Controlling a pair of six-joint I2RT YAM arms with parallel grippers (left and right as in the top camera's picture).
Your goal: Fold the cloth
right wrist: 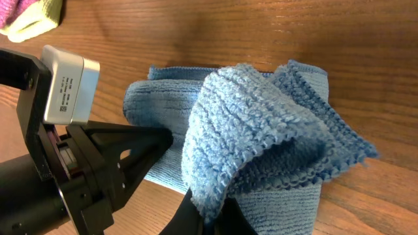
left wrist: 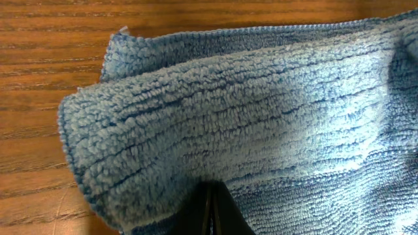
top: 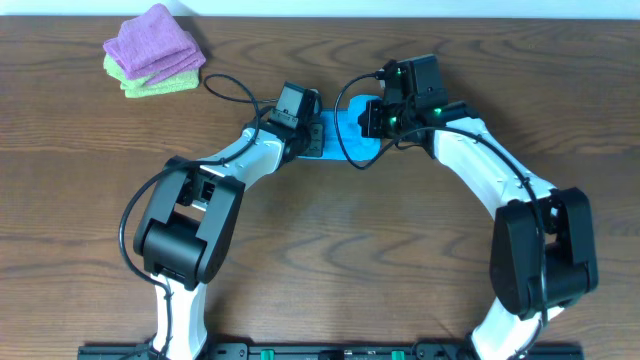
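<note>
- Lying well to the left of the left jaws, a purple folded cloth (top: 155,42) sits on top of a light-green folded cloth (top: 160,82) on the brown wooden tabletop (top: 320,260).
- A black cable (top: 235,88) loops over the wood between that stack and the left jaws.
- The left arm (top: 235,155) reaches in from the near side, and its jaws meet the left part of the cloth (top: 350,130).
- In the left wrist view the left jaws are pressed together to a dark point at the bottom of the frame, apparently pressing on the left part of the cloth (left wrist: 261,117). A folded layer spreads just beyond them, and 1 corner of the lower layer shows past it.
- The sky-blue cloth lies bunched between the 2 sets of jaws, partly hidden from overhead by both wrists.
- In the right wrist view the right jaws are closed on a fold of the cloth (right wrist: 261,130). It rises above them as a raised hump, with the remainder flat on the wood behind.
- To the left of the right jaws in that view, the left wrist's grey box (right wrist: 68,85) shows, and its black finger touches the cloth.
- The right arm (top: 480,160) curves in from the near right.
</note>
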